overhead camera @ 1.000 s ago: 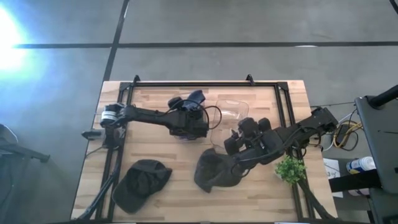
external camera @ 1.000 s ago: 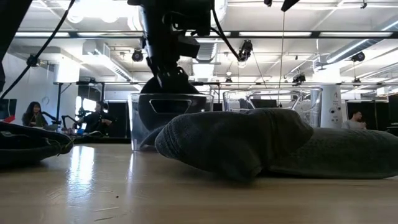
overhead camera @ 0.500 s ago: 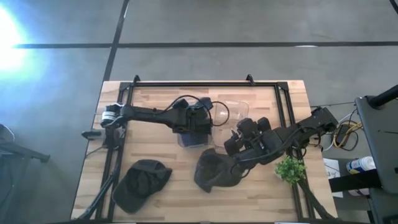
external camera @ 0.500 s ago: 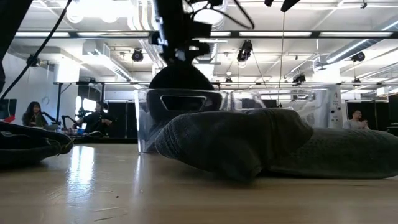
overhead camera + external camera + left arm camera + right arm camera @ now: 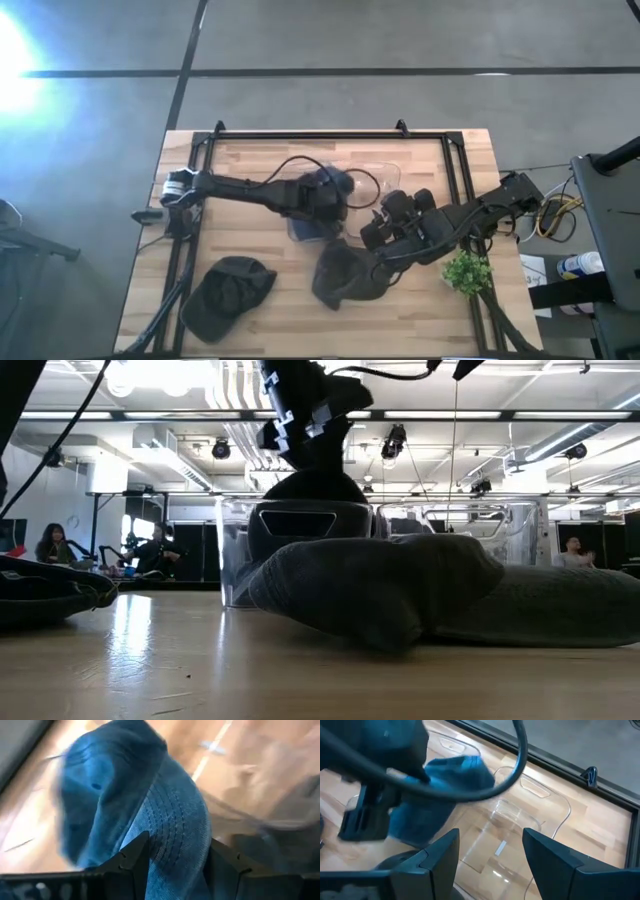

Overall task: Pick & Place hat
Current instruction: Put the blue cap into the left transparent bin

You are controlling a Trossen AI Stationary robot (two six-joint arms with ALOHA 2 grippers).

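Observation:
A blue hat (image 5: 150, 795) hangs at my left gripper (image 5: 175, 845), over a clear bin (image 5: 232, 550) at the table's middle. In the low view its dark crown (image 5: 305, 495) rises above the bin's rim. The left gripper (image 5: 325, 200) is open, with the hat's brim between its fingers. My right gripper (image 5: 378, 243) is open and hovers over a dark grey hat (image 5: 345, 275), which lies flat on the table. It touches nothing. A black hat (image 5: 230, 292) lies at the near left. My left gripper's fingers (image 5: 134, 862) stand apart on either side of the blue hat's stitched brim (image 5: 177, 827). The brim fills the gap between them, and I cannot tell whether they touch it. The hat's crown hangs beyond the fingertips, over the clear bin.
A second clear bin (image 5: 375, 175) stands to the right of the first one. A small green plant (image 5: 467, 272) stands at the near right. A black frame (image 5: 330, 133) runs along the table's far edge and its sides. People sit in the room behind (image 5: 55, 545).
My left gripper has swung toward the table's right edge above the clear bin and has opened. The blue hat has gone right with it and now sits over the bin's middle. My right arm has kept still.

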